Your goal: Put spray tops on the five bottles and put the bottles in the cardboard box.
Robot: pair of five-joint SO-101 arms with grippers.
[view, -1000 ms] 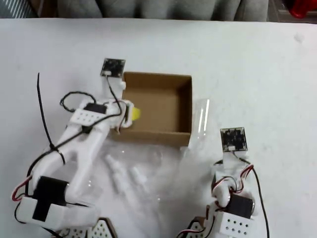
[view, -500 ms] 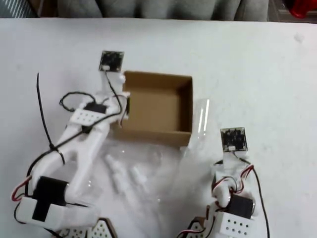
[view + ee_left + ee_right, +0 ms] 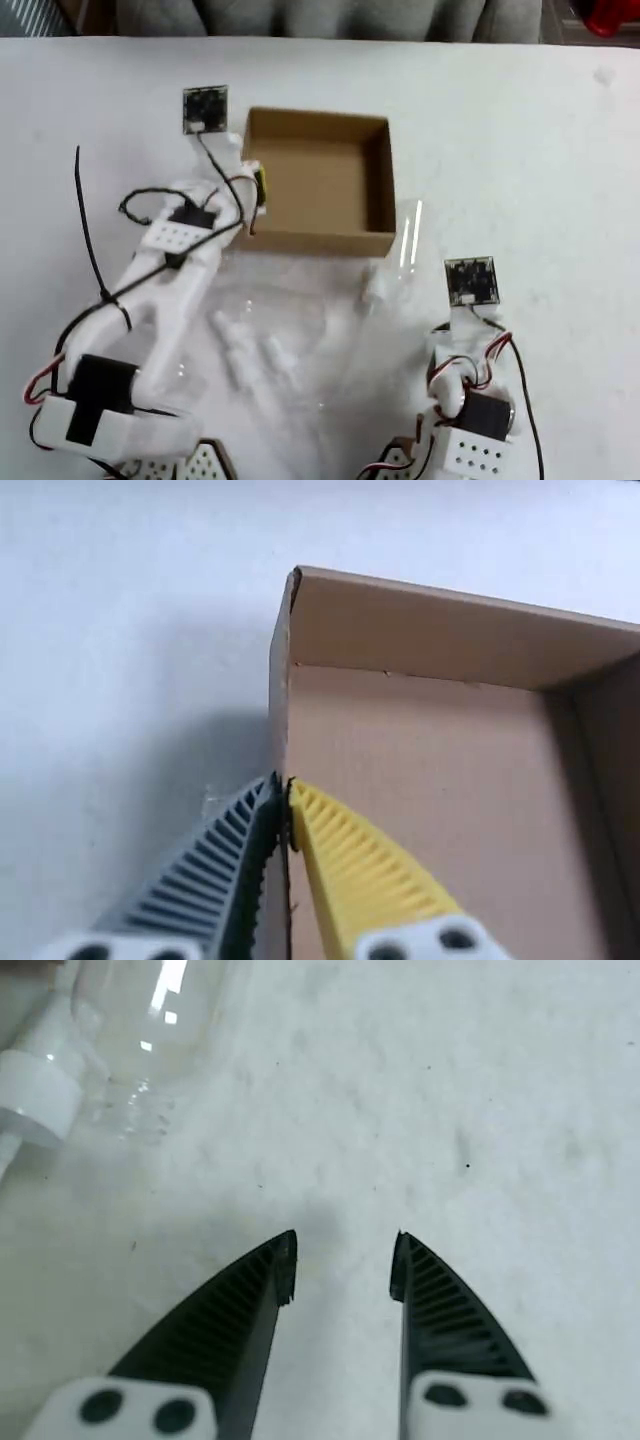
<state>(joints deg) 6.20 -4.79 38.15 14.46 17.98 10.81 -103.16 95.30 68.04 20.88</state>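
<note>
Left hand [image 3: 283, 798] is clamped shut on the left wall of the cardboard box [image 3: 320, 243] and has dragged it away from the arms over the last second, so the empty box now sits farther back on the desk [image 3: 520, 130]. That frees up the strip in front, where the loose spray tops [image 3: 243, 350] lie, with a clear bottle [image 3: 408, 238] just off the box's right corner. So I'd guess it's just making room to work. Right hand [image 3: 342, 1265] hangs partly open over bare desk, holding nothing.
</note>
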